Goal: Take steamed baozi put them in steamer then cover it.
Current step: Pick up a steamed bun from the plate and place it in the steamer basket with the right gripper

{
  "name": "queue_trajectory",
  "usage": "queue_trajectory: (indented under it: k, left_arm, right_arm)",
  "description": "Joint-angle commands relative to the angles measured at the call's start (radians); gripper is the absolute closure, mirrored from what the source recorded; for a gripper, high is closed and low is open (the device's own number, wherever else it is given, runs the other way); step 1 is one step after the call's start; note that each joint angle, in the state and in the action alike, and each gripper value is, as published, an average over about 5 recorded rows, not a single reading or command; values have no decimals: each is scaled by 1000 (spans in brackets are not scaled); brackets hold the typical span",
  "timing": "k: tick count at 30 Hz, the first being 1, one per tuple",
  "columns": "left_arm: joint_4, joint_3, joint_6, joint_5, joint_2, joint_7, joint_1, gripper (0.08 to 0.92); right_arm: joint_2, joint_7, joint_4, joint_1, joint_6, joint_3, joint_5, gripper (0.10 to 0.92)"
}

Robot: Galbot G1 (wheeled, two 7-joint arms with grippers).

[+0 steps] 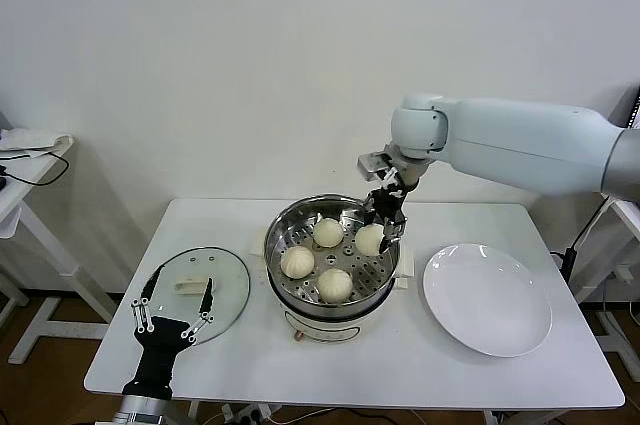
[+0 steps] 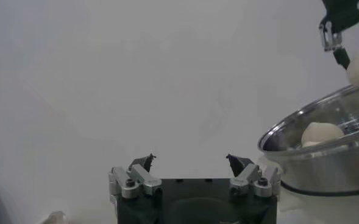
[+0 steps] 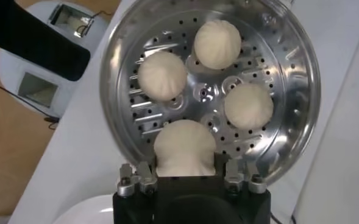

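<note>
right hand [image 1: 388, 228] clamped on fourth baozi [image 3: 184, 146], over steamer [image 1: 285, 220] tray | bun likely soft, light: grip sides gently | left hand [image 1: 177, 311] apart by glass lid [image 1: 232, 290]

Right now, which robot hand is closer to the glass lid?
Left. The left gripper hovers open at the near edge of the cover. The right gripper is across the steamer, its fingers around a steamed baozi.

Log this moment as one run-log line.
right gripper: holding fourth cream-white baozi in steel steamer | left gripper: open over glass lid
</note>
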Motion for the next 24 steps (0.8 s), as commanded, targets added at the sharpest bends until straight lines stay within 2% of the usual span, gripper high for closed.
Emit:
queue_trajectory:
  k: [1,17,20,24]
  left_arm:
    - [1,-11,2,-8,1,-2,-6,177]
    - [7,-30,5,-17,-1,-5,-21,177]
    - [8,-29,5,-16,-2,-5,-21,177]
    - [8,-29,6,-16,-3,-5,-21,177]
  right_arm:
    - [52,77,-42,-54,-23,-25,3,397]
    - [66,113,-69,-98,-16,-24,-23,385]
    - [63,111,-64,-98,-14,-20,-30,355]
    - [52,108,-48,-97,-11,-9,-36,255]
